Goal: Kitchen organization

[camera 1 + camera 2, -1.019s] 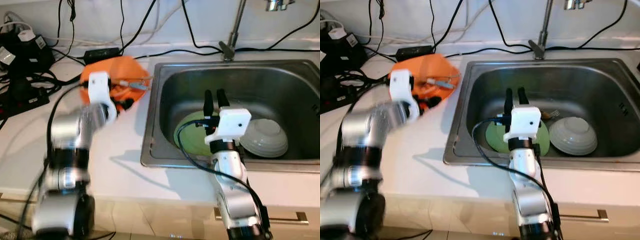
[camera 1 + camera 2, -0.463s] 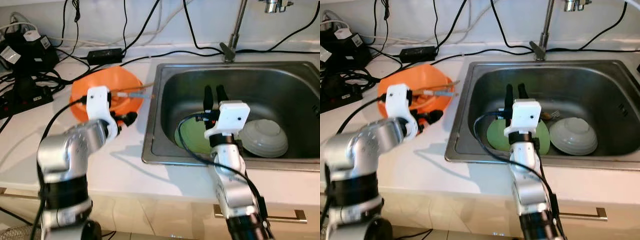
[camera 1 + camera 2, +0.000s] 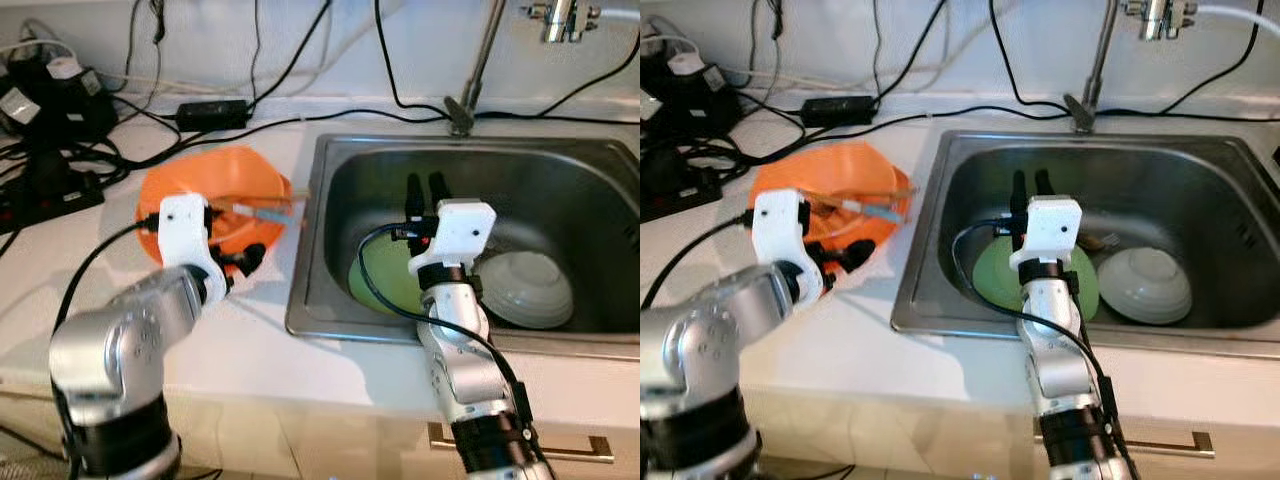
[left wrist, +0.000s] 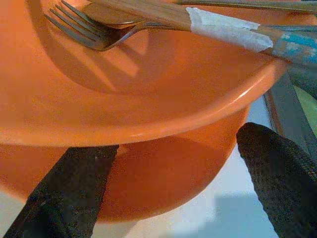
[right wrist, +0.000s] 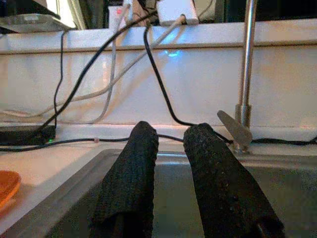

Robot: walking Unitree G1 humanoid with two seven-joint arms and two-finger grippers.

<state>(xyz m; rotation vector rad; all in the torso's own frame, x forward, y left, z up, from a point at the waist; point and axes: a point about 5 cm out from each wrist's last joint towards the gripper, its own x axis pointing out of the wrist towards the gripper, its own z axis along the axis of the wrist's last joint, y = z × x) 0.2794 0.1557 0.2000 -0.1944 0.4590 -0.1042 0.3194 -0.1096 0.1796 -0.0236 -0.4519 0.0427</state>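
Right before the left gripper (image 4: 168, 168) — fingers spread wide — an orange bowl (image 4: 124, 99) of cutlery.

Black cables (image 3: 290, 62) trail along the white counter (image 3: 250, 330) at my twelve o'clock. A power strip (image 3: 45, 185) with plugged adapters sits around ten, and a black power brick (image 3: 212, 113) lies nearer eleven.

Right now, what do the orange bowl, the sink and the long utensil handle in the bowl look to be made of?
Orange bowl: probably plastic, smooth with a soft sheen and rounded moulded rim. Sink: stainless steel, brushed grey, dull reflections. Utensil handle: looks wooden, brown grain, with whitish and blue bands, possibly tape. The left hand sits at the bowl's side.
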